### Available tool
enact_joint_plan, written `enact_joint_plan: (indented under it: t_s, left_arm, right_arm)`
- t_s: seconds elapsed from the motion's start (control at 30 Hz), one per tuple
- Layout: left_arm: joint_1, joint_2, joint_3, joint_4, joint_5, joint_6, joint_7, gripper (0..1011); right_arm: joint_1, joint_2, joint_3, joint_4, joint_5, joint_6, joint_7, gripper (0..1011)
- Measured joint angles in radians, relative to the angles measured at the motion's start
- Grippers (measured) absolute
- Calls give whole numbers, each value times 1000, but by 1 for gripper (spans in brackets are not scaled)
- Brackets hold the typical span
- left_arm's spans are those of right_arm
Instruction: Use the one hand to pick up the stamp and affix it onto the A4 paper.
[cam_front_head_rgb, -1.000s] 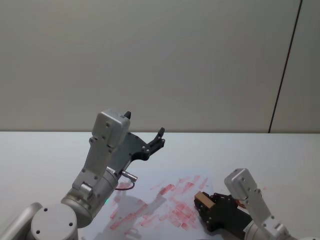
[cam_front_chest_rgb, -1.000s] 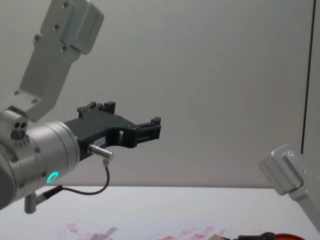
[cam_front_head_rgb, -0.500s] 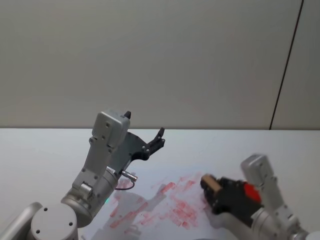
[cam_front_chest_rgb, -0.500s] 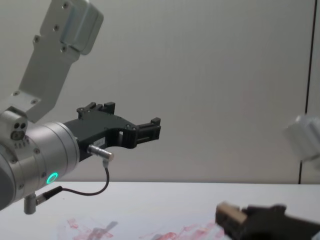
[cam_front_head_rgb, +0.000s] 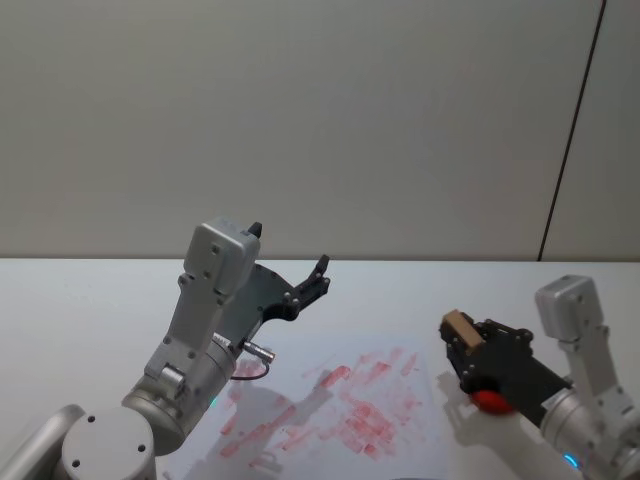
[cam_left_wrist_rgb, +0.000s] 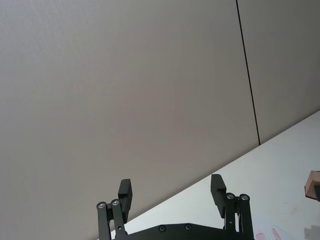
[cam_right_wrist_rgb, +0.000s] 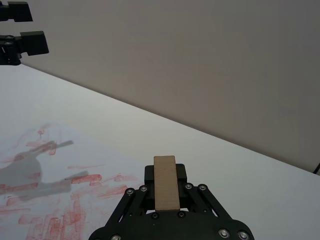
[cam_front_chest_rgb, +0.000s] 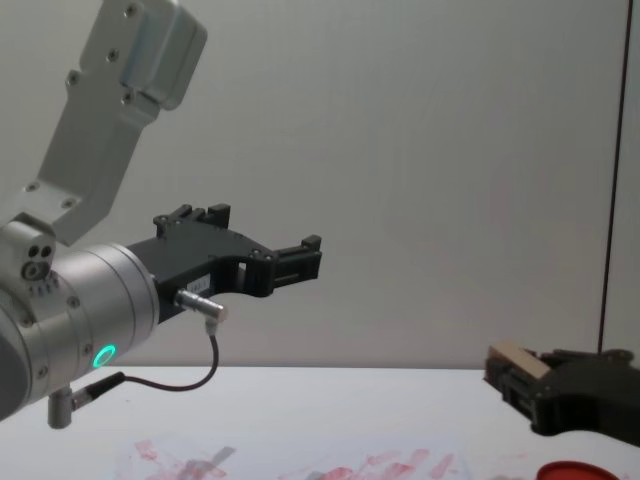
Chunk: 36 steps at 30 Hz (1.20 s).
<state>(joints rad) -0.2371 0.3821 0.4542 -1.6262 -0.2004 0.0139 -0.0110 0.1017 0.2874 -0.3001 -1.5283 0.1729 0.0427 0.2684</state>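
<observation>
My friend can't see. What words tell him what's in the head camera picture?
The right gripper holds the wooden stamp in the air above a red ink pad, just right of the A4 paper smeared with red ink. The left gripper is raised on the left, open and empty.

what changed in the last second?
Right gripper, shut on the stamp, rose off the right edge of the paper and swung right; it now hangs above the ink pad, which the move uncovered. Left gripper stayed raised and open; paper unmoved.
</observation>
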Motion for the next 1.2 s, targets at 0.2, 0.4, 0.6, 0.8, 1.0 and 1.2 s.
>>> enact_joint_plan:
  t_s: [0.2, 0.4, 0.6, 0.8, 1.0, 1.2]
  left_arm:
    - [0, 0, 0, 0, 0, 0, 0, 1002]
    - [0, 0, 0, 0, 0, 0, 0, 1002]
    - [0, 0, 0, 0, 0, 0, 0, 1002]
    - [0, 0, 0, 0, 0, 0, 0, 1002]
    - [0, 0, 0, 0, 0, 0, 0, 1002]
    - [0, 0, 0, 0, 0, 0, 0, 1002]
  right_arm:
    - [-11, 16, 12, -7, 3, 17, -14, 219]
    - [-18, 28, 18, -3, -5, 32, -22, 219]
    - [-24, 35, 22, 11, -17, 42, -28, 219]
    - [-27, 40, 25, 25, -26, 47, -34, 219]
    - [-27, 43, 29, 42, -28, 49, -38, 219]
    - [-18, 42, 34, 58, -24, 51, -36, 219]
